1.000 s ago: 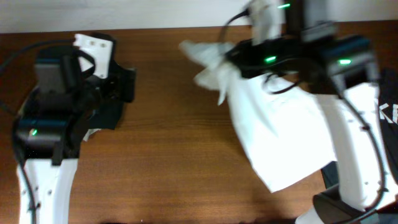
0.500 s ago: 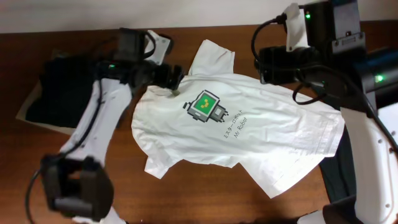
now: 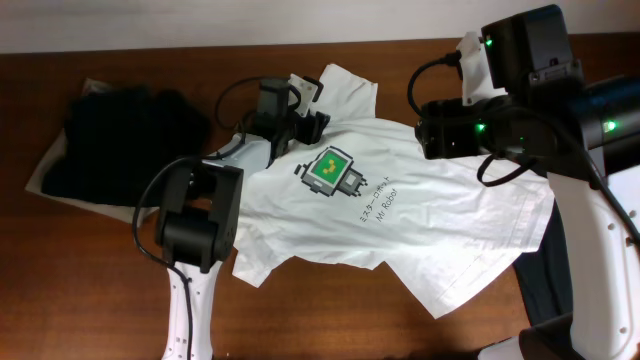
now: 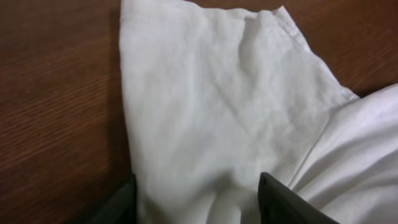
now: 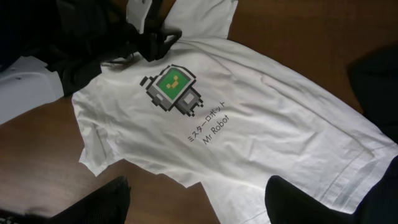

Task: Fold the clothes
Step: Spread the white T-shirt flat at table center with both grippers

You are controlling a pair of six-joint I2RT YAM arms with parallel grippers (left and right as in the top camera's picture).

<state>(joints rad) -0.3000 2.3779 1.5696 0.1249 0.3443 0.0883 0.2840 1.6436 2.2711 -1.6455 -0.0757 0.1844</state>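
Flattening stage by the look of it, no fold made yet.

White T-shirt (image 3: pixel 400 220) print-up across the middle of the overhead frame, black pile (image 3: pixel 120 130) at upper left. Left gripper (image 4: pixel 199 202) down on the top sleeve (image 4: pixel 205 112), jaws apart either side of the cloth, not pinching. Right gripper (image 5: pixel 199 205) hovering above the shirt, jaws wide, empty. Next, probably: pinch that sleeve, pull it outward to smooth the shirt.

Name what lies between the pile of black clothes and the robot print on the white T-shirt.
The left arm crosses that gap, its pincer over the T-shirt's white cloth; the overhead view shows it.
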